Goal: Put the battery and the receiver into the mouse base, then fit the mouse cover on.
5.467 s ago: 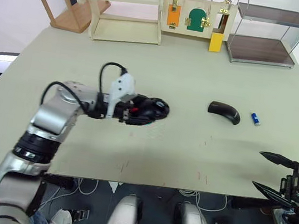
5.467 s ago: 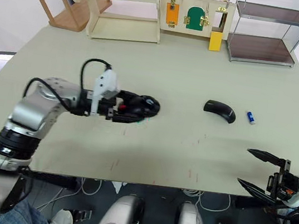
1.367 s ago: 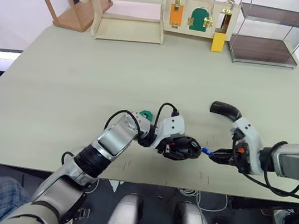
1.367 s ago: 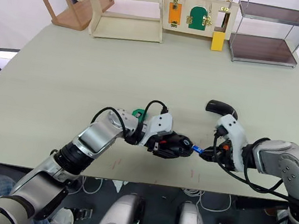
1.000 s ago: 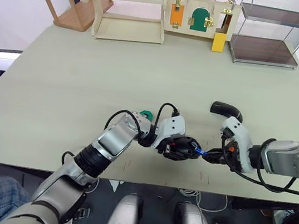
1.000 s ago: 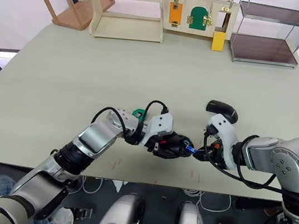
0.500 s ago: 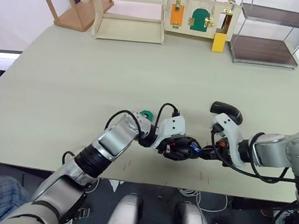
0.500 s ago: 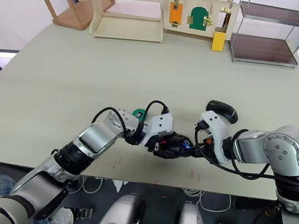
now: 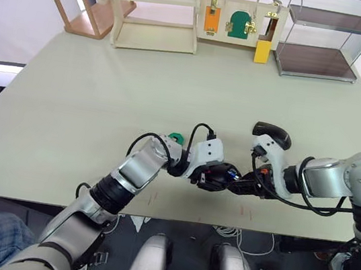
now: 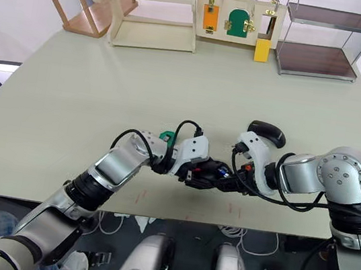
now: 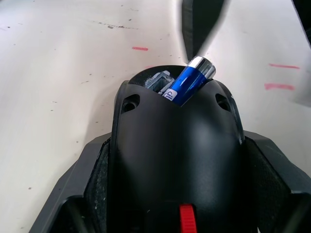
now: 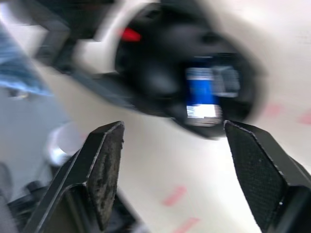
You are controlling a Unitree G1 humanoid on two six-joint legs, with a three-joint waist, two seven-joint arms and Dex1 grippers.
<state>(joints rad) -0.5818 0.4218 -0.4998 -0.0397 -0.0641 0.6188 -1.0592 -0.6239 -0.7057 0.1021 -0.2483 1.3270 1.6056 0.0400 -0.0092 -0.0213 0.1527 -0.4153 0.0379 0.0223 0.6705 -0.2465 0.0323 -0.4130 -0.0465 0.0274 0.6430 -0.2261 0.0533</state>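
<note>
My left gripper point(image 9: 211, 176) is shut on the black mouse base point(image 11: 177, 141), holding it just above the table near the front edge. The blue battery point(image 11: 187, 81) leans tilted in the base's compartment, its silver end sticking up past the rim. In the right wrist view the battery point(image 12: 202, 95) sits in the base with nothing gripping it. My right gripper point(image 12: 172, 128) is open, right beside the base, fingers apart on either side of the battery end. The glossy mouse cover point(image 9: 273, 132) lies on the table behind my right wrist. The receiver is in the compartment, beside the battery.
A green round disc point(image 9: 176, 137) lies just behind my left forearm. At the table's far edge stand a wooden shelf point(image 9: 151, 10), a latch board point(image 9: 237, 20) and a wire rack point(image 9: 324, 36). Red marks dot the table point(image 9: 106, 83) near the front edge.
My right gripper carried the battery leftward to the mouse base and let go of it; the battery now rests in the compartment. The left gripper moved the base rightward and down.
</note>
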